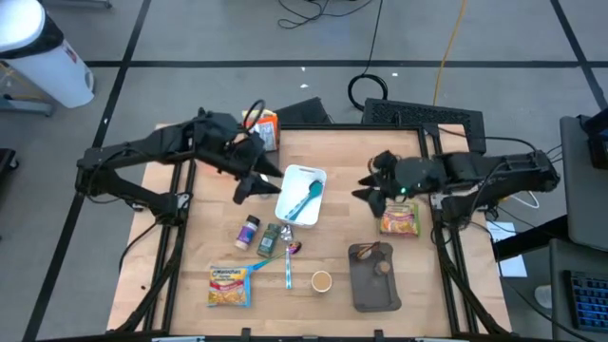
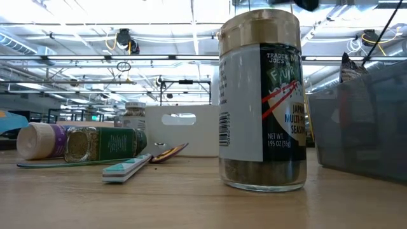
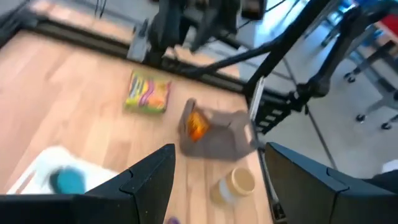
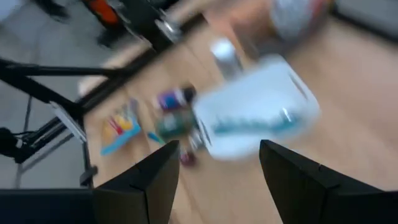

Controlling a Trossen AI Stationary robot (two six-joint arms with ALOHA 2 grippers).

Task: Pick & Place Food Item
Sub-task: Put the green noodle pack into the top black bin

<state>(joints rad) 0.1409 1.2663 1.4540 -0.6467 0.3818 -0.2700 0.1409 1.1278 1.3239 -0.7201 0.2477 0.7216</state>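
Noodle packet [image 1: 400, 220] near table's right edge [image 1: 429, 190].

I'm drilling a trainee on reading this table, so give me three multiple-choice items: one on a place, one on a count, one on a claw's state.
1. Where does the teal spoon lie?
A. in the white bin
B. on the dark tray
C. on the floor

2. How many yellow noodle packets lie on the table?
A. none
B. one
C. two

3. How does the left claw stand?
A. shut on the spoon
B. open and holding nothing
C. shut on a jar

Answers: 1 A, the spoon rests inside the bin's walls. 2 C, one noodle packet lies at the front left, another below the right claw. 3 B, the left wrist view shows its fingers apart with nothing between.
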